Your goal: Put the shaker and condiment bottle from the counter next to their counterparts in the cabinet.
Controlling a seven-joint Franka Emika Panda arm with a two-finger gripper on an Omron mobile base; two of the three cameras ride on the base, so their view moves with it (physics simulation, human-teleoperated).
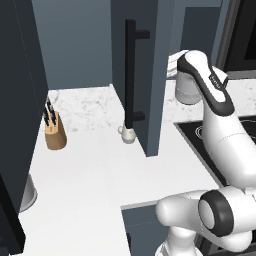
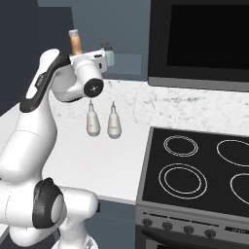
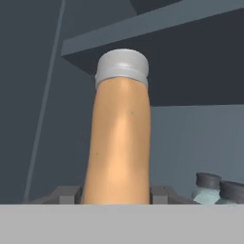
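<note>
Jaws pinch the orange condiment bottle (image 3: 121,138) upright in the gripper (image 2: 79,54), raised high above the counter (image 2: 92,160) inside the cabinet (image 1: 145,75), beside two grey-capped shakers (image 3: 208,188).

- Condiment bottle (image 3: 121,143): you had an orange-tan body with a pale grey cap, standing upright between the dark fingertips (image 3: 64,194), jaws closed on its base.
- Cabinet (image 3: 190,57): you faced a slate-blue interior, with a shelf overhead.
- Two pale blue jars (image 3: 206,188) with dark caps stood low at right, side by side.
</note>
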